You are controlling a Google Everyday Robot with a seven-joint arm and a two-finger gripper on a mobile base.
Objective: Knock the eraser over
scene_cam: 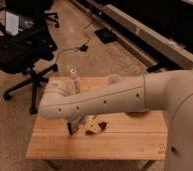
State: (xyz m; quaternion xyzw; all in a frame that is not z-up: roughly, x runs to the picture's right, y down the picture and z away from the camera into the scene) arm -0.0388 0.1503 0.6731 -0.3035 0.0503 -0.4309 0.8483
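Bench (115, 147) showed bare wood along its near edge and right end. Hand (75, 126) sat low, left of centre under the arm (105, 100); grip state unreadable.

No text can be read. A small dark marking (163, 148) is printed at the wooden table's (125, 145) four o'clock corner, but it is illegible. The gripper (73, 128) is found at seven o'clock, beneath the arm (105, 100), over the table.

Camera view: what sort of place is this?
Probably an office or lab: a black office chair, a floor cable, a wooden table. The end effector hangs low over it.
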